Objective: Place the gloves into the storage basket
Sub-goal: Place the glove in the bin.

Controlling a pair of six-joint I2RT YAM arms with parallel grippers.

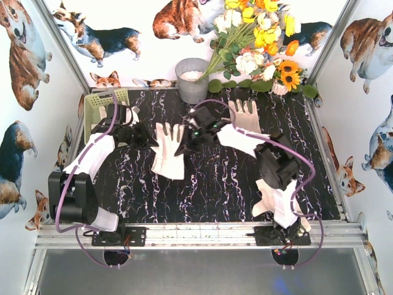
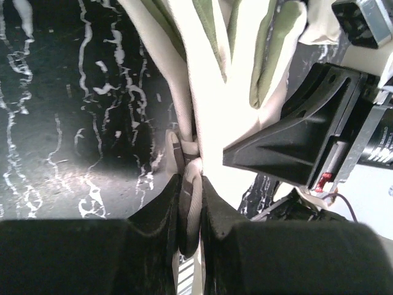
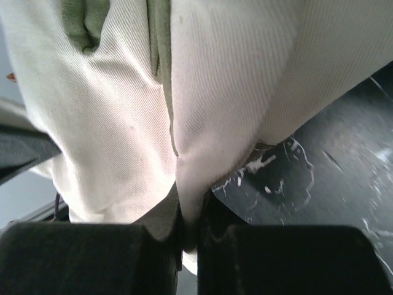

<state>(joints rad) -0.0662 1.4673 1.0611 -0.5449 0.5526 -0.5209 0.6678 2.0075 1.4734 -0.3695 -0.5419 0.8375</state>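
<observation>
At the centre of the black, white-veined desk (image 1: 215,196), both arms gripped one cream glove (image 1: 167,153) at once. The left pincer (image 2: 190,196) was closed tight on a fold at the glove's 9 o'clock edge, with fabric squeezed between its fingertips. The right pincer (image 3: 187,215) was likewise clamped on cream cloth at the 3 o'clock edge. Seen from the left wrist, the glove showed greenish-grey patches, and the right pincer's black body stood just beside it. Whether the glove was lifted clear of the desk could not be told. The pale yellow-green storage basket (image 1: 105,98) sat in the desk's 10 o'clock corner, apart from the held glove. A second glove (image 1: 245,115) lay flat at 1 o'clock, fingers toward the far wall. A third glove (image 1: 132,115), partly hidden by the left arm, lay inside the basket. A grey bucket (image 1: 191,78) stood at 12 o'clock, with flowers (image 1: 258,37) at 1 o'clock beyond it.
</observation>
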